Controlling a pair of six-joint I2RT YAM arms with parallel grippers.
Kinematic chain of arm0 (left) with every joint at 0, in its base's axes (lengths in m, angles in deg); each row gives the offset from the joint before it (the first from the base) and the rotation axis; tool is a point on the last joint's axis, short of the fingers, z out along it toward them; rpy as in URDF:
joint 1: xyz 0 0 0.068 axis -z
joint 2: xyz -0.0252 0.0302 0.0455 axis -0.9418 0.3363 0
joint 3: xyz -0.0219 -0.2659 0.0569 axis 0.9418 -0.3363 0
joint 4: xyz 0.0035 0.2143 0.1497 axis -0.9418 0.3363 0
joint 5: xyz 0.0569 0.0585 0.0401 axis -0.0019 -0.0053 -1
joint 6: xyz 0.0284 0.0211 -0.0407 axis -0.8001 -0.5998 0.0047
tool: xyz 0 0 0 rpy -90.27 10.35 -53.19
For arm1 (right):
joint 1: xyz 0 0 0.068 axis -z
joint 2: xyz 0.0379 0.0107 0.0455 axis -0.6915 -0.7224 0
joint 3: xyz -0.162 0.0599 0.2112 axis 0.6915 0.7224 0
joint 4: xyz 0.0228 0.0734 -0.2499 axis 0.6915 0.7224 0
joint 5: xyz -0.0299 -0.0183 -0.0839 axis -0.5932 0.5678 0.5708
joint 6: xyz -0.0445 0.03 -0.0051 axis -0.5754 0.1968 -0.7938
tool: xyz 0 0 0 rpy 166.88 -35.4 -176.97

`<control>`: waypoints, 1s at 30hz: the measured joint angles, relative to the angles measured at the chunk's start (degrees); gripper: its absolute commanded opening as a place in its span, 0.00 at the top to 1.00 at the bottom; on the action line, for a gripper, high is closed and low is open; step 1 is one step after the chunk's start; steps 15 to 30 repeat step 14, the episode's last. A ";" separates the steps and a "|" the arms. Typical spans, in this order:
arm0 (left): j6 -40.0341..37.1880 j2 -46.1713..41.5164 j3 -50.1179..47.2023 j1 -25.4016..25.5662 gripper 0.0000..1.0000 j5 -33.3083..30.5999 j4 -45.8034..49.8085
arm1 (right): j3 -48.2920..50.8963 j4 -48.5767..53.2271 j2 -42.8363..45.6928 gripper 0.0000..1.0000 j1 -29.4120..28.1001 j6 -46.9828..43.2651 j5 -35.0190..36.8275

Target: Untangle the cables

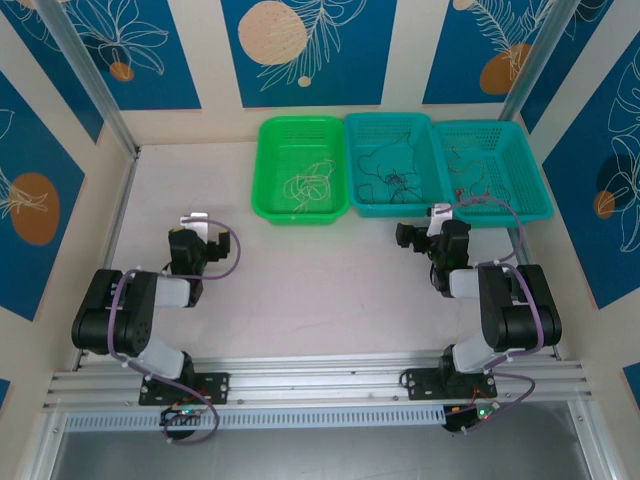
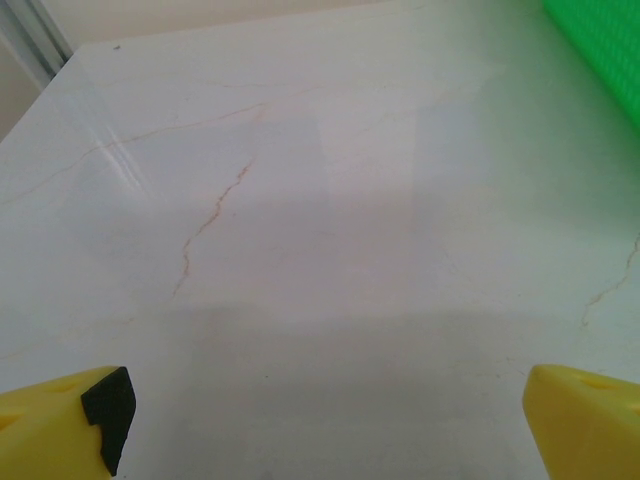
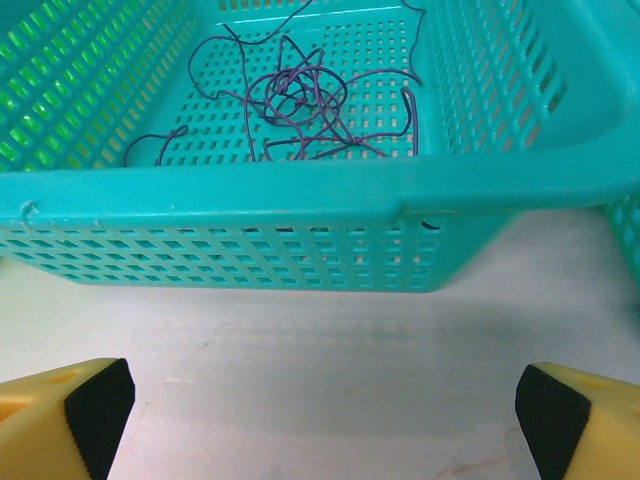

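Note:
The cables lie sorted in three baskets at the back of the table. Beige cables [image 1: 308, 185] rest in the green basket [image 1: 268, 170], dark purple cables [image 1: 393, 180] [image 3: 300, 100] in the middle teal basket [image 1: 352, 165] [image 3: 300, 190], and thin reddish cables [image 1: 470, 187] in the right teal basket [image 1: 535, 165]. My left gripper [image 1: 195, 240] [image 2: 325, 420] hovers open over bare table, left of the green basket. My right gripper [image 1: 412, 237] [image 3: 325, 420] stands open just in front of the middle teal basket's near wall. Nothing is between either pair of fingers.
The white marble-patterned tabletop [image 1: 300, 280] stretches between the arms and the baskets. A corner of the green basket [image 2: 600, 40] shows at the top right of the left wrist view. Walls and metal posts [image 1: 90, 80] enclose the table.

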 measured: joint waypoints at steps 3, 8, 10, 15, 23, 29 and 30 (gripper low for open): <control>0.00 0.00 0.00 0.00 0.00 0.20 -0.13 | 0.00 -0.42 0.00 0.01 0.00 0.00 -0.28; 0.00 0.00 0.00 0.00 0.00 0.52 -0.57 | 0.00 -0.63 0.00 0.00 0.02 0.00 -0.37; 0.00 0.00 0.00 0.00 0.00 0.59 -0.59 | 0.00 -0.63 0.00 0.01 0.02 0.00 -0.37; 0.00 0.00 0.00 0.00 0.00 0.59 -0.59 | 0.00 -0.68 0.00 0.00 0.00 0.00 -0.37; 0.00 0.00 0.00 0.00 0.00 0.59 -0.59 | 0.00 -0.68 0.00 0.00 0.00 0.00 -0.37; 0.00 0.00 0.00 0.00 0.00 0.59 -0.59 | 0.00 -0.68 0.00 0.00 0.00 0.00 -0.37; 0.00 0.00 0.00 0.00 0.00 0.59 -0.59 | 0.00 -0.68 0.00 0.00 0.00 0.00 -0.37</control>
